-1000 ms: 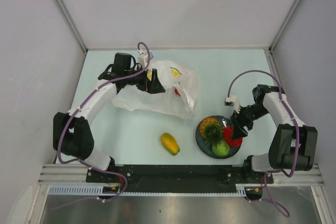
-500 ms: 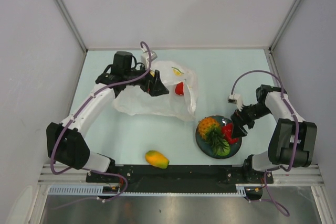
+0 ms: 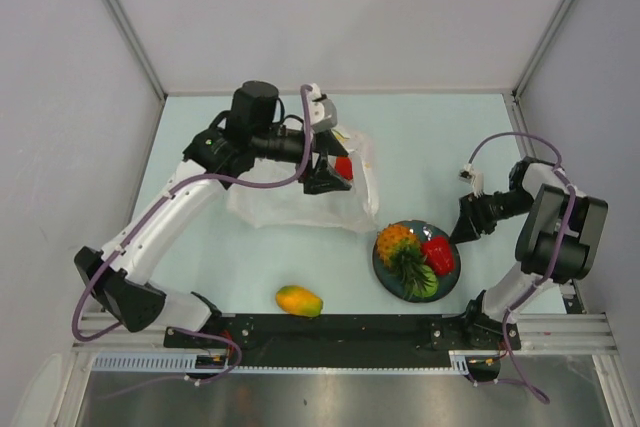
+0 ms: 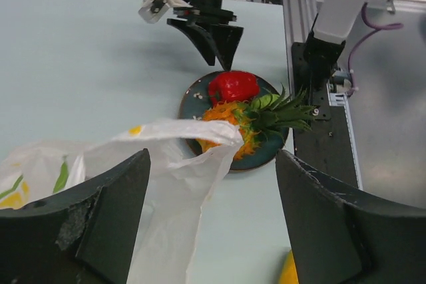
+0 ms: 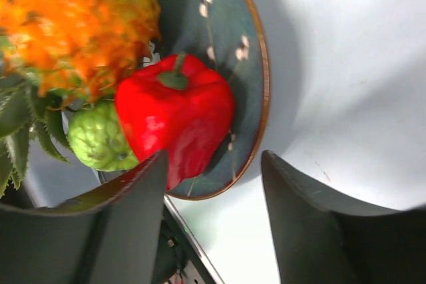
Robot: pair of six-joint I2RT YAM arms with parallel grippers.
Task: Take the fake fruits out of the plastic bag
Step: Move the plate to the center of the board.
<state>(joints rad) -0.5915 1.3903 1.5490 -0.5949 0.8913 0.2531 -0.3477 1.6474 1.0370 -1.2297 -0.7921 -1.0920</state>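
Note:
The plastic bag [image 3: 290,202] lies crumpled at the table's middle left. My left gripper [image 3: 327,175] hovers open over its right end. A loose flap of the bag [image 4: 170,164] shows below and between the fingers, not pinched. A small red fruit [image 3: 343,167] sits at the bag's upper right edge, right beside those fingers. The pineapple [image 3: 397,243], red pepper [image 3: 438,254] and green fruit [image 5: 100,141] rest on the dark plate [image 3: 383,265]. The mango [image 3: 299,301] lies alone near the front. My right gripper [image 3: 466,224] is open just right of the plate, holding nothing.
The front rail [image 3: 330,332] with both arm bases runs just in front of the mango and the plate. Grey walls close in the table on the left, back and right. My right arm's cable [image 3: 500,142] loops above it.
My left gripper swung right along the bag's top toward the small red fruit. My right gripper drew back right, off the plate. The mango rolled left toward the front.

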